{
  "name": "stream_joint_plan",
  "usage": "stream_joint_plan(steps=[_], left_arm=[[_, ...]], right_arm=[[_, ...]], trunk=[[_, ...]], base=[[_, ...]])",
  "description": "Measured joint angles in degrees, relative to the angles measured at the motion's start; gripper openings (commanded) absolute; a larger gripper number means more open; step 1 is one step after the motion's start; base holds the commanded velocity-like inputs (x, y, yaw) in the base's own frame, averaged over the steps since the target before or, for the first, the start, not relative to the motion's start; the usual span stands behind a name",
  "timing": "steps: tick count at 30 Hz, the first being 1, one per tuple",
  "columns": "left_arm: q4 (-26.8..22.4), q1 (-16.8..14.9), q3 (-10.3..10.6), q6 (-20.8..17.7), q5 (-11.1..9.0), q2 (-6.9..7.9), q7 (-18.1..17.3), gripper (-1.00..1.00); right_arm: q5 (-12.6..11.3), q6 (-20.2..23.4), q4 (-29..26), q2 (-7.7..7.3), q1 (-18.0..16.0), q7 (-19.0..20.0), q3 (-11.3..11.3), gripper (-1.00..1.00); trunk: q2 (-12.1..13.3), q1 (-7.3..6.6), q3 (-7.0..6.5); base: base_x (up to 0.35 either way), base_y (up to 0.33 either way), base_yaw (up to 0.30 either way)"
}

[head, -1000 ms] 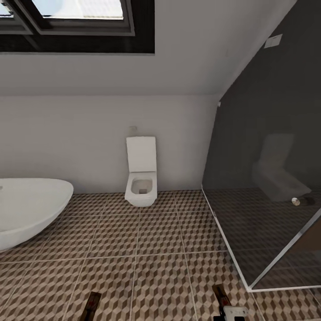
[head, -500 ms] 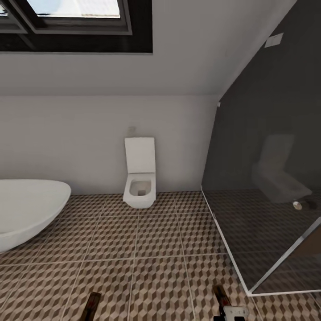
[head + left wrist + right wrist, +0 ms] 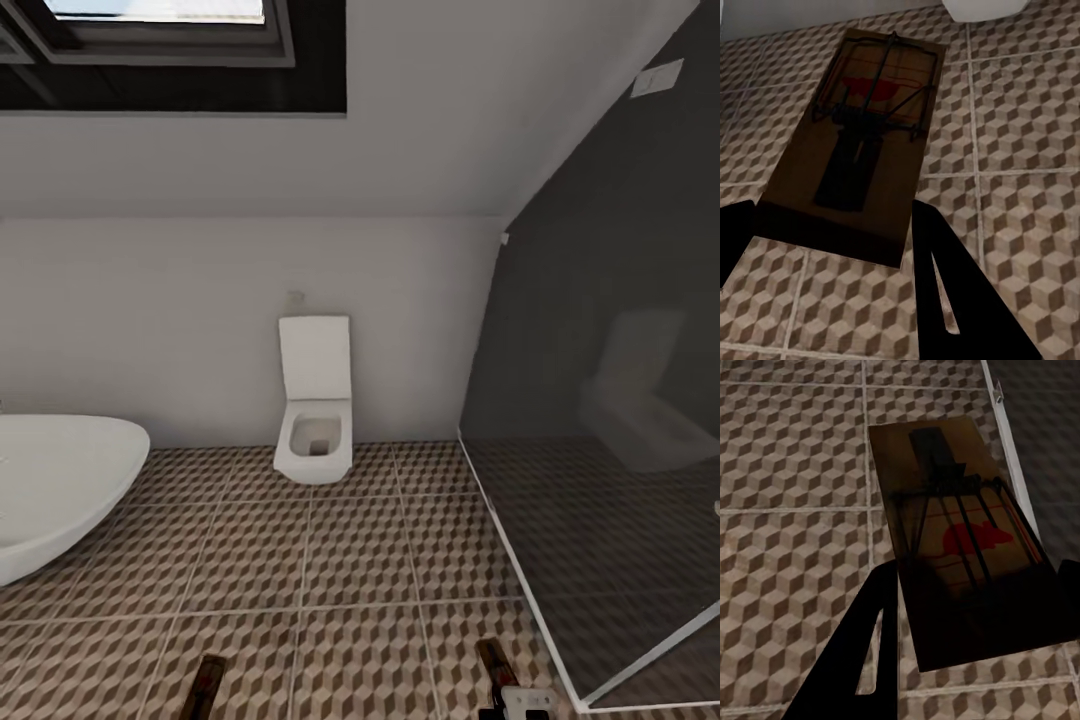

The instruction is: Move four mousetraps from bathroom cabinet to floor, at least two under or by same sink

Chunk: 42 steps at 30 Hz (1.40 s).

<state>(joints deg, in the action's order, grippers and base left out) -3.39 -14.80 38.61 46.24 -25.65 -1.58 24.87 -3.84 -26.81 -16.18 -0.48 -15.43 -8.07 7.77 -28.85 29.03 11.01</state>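
Each hand holds one mousetrap. In the left wrist view a brown wooden mousetrap (image 3: 870,127) with dark wire and a red bit sits between the dark fingers (image 3: 960,300) of my left gripper (image 3: 832,244), which is shut on its near end. My right gripper (image 3: 975,641) is likewise shut on a second mousetrap (image 3: 956,547) printed with a red mouse. Both traps hang above the cube-patterned bathroom floor (image 3: 360,560). In the head view their tips poke in at the bottom edge, the left mousetrap (image 3: 207,688) and the right mousetrap (image 3: 495,663).
A white toilet (image 3: 315,435) stands against the far wall straight ahead. The white oval bathtub (image 3: 55,490) is at the left. A dark glass-walled shower (image 3: 610,480) with a white base rail (image 3: 515,575) takes up the right side. Open tiles lie between them.
The camera has shifted a little, so the shower wall and window sit differently in the picture. Both traps stay in the grippers as before.
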Motion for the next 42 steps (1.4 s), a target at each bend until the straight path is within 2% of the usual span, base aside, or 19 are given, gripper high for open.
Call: stream_joint_plan(steps=[9,34,40,42], left_arm=[[0.0,0.0,0.0,0.0,0.0,-0.02,0.0,-1.0],[0.0,0.0,0.0,0.0,0.1,-0.08,0.0,-1.0],[-0.5,0.0,-0.2,-0.2,0.1,-1.27,0.4,-1.0],[-0.7,0.0,-0.3,-1.6,0.1,-1.48,0.4,-1.0]], right_arm=[[0.0,0.0,0.0,0.0,0.0,0.0,0.0,-1.0],[0.1,0.0,0.0,-0.09,0.0,0.0,0.0,-1.0],[0.0,0.3,0.1,-0.09,0.0,0.0,0.0,-1.0],[0.0,0.8,0.0,-0.1,0.0,0.0,-0.1,-1.0]], trunk=[[0.0,0.02,0.0],[0.0,0.03,0.0],[0.0,0.03,0.0],[0.0,0.03,0.0]], base=[[0.205,0.106,0.082],[0.005,0.002,0.001],[0.0,0.0,0.0],[0.0,0.0,0.0]])
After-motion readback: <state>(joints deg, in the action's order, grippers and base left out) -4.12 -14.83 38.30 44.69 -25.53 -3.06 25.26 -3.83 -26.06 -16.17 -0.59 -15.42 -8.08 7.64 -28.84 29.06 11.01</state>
